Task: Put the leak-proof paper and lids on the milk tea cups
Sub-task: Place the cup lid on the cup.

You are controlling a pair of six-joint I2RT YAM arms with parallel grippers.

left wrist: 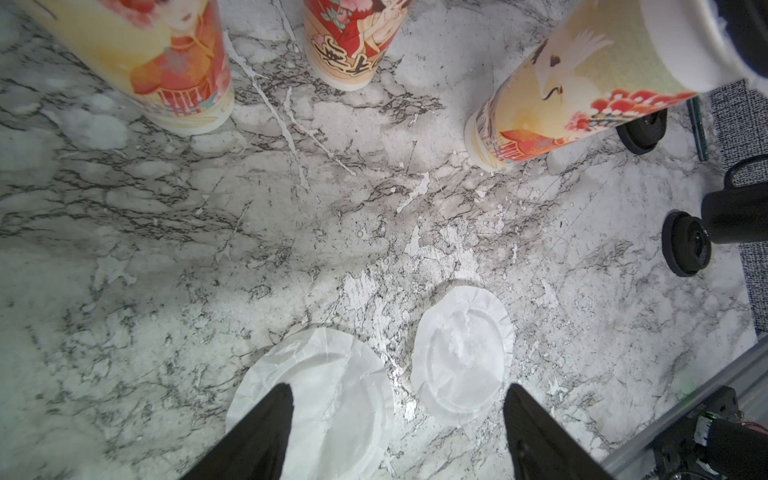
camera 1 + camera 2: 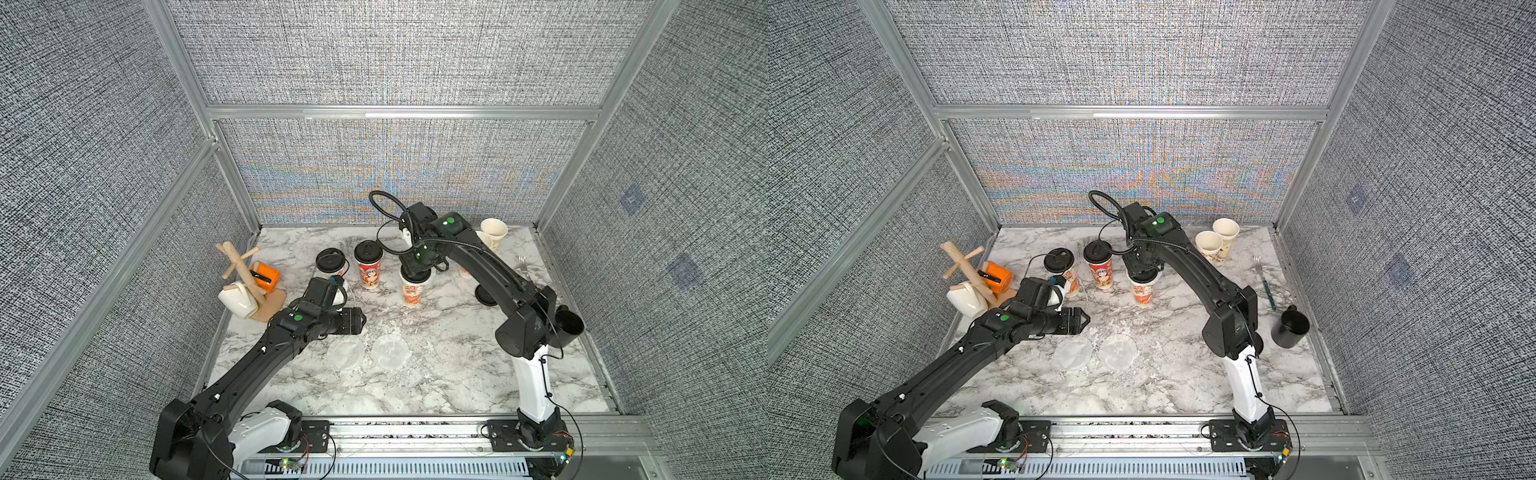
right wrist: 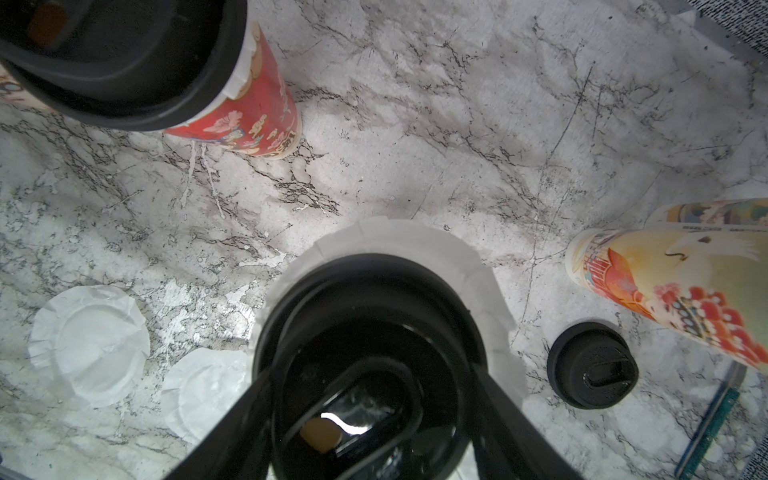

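At the far left a wooden mug rack (image 2: 243, 270) holds a white mug (image 2: 237, 301). Next we see the left gripper (image 1: 399, 388) hanging above the marble table (image 2: 436, 374), its fingers wide apart with nothing between them. Below it two loose paper discs (image 2: 345, 353) lie side by side, and in the wrist view one finger covers part of the nearer disc. Behind them stand three lidded cups (image 2: 369, 272); the left arm hides much of the first. The right gripper (image 3: 374, 374) sits on the third cup (image 2: 413, 291), its fingers clamped on the sides of the black lid (image 3: 374, 299). A paper collar (image 3: 415, 241) pokes out beneath, and the cup's body is hidden there. Further right, the right arm cuts off a loose lid (image 2: 486, 297) and, in a top view, one of two open cups (image 2: 1208, 245).
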